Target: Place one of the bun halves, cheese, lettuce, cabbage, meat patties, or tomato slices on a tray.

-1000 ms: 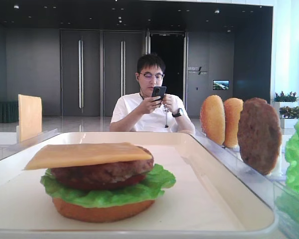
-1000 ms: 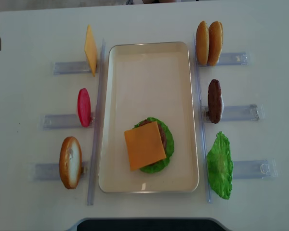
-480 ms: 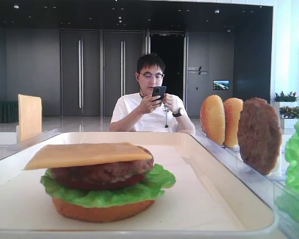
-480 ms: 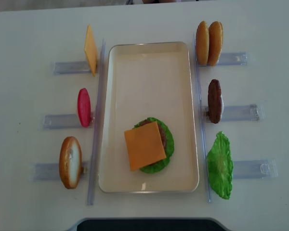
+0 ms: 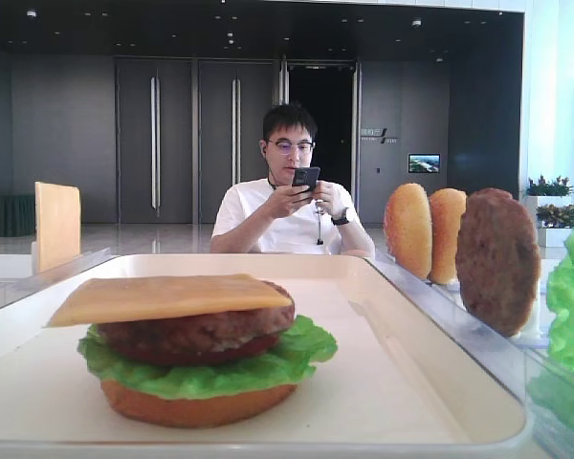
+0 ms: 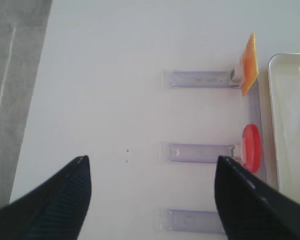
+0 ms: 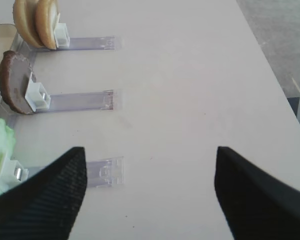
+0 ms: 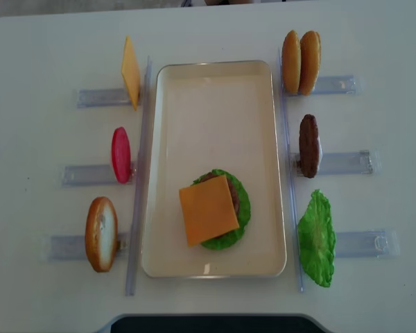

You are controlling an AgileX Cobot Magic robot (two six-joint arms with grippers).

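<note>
On the tray (image 8: 263,139) a cheese (image 8: 208,209) slice tops a patty, lettuce and bun stack near its front end. Both pincers hang wide open and empty over the bare counter (image 8: 41,55), well apart from it: left pincer (image 6: 150,200) outside the left racks, right pincer (image 7: 150,190) outside the right racks.

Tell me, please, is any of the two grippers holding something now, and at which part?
Nothing is held. The left gripper and the right gripper both stand open over bare table, with nothing between the fingers.
</note>
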